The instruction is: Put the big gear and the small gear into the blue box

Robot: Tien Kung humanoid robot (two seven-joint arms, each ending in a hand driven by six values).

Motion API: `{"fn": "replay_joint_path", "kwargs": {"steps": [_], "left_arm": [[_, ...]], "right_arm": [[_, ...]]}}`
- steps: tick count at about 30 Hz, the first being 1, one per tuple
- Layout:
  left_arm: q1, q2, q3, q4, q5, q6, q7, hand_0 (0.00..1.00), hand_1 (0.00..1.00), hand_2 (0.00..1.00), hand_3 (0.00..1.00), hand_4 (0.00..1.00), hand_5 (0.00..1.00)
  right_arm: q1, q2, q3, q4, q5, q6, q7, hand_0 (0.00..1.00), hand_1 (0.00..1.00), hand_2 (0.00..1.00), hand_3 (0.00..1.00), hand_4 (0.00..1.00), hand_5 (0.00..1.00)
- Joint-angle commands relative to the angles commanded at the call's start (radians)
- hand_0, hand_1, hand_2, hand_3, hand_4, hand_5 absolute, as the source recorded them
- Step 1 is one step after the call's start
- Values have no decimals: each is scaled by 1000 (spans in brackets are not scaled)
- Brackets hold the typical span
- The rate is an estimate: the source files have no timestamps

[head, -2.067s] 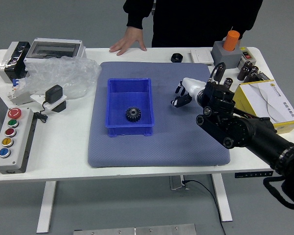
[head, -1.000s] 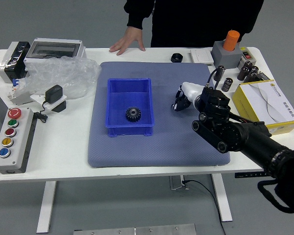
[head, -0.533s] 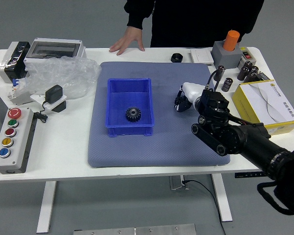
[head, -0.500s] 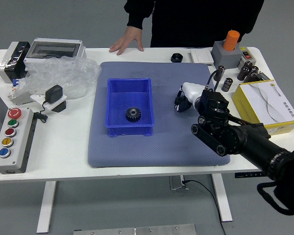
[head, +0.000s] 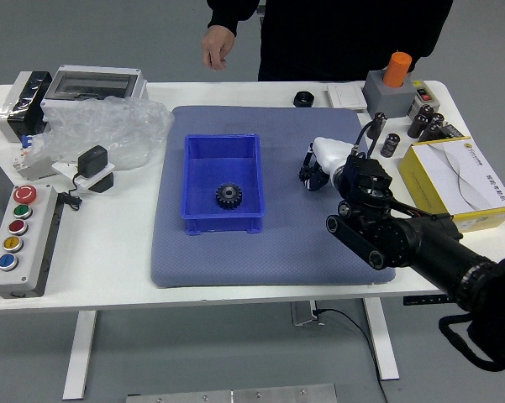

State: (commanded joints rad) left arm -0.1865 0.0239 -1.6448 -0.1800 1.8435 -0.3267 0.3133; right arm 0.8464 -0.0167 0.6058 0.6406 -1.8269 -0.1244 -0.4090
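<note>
My right hand (head: 313,173) is low over the blue-grey mat, to the right of the blue box (head: 189,175). Its white back part faces up, and what lies beneath it is hidden. One black toothed gear (head: 228,196) rests flat inside the box, in its nearer half. A second gear cannot be made out; whether my right hand has one is unclear. The left hand is out of view.
A person in black stands at the far side, one hand (head: 217,46) hanging beyond the table edge. A black ring (head: 303,99) lies at the mat's far edge. Right stands a yellow-white box (head: 464,180); left are plastic wrap (head: 109,126) and a button panel (head: 25,248).
The person's hand has lifted from the table and drawn back. My right forearm and wrist have shifted slightly left and nearer the front edge. The gear in the box has stayed put.
</note>
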Motion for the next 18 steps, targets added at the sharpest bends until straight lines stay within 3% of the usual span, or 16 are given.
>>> {"fn": "replay_joint_path", "kwargs": {"steps": [18], "left_arm": [[1, 0, 1, 0, -2, 1, 0, 816, 798, 808, 838, 627, 288]], "right_arm": [[0, 2, 19, -2, 8, -25, 1, 498, 369, 389, 470, 686, 89]]}}
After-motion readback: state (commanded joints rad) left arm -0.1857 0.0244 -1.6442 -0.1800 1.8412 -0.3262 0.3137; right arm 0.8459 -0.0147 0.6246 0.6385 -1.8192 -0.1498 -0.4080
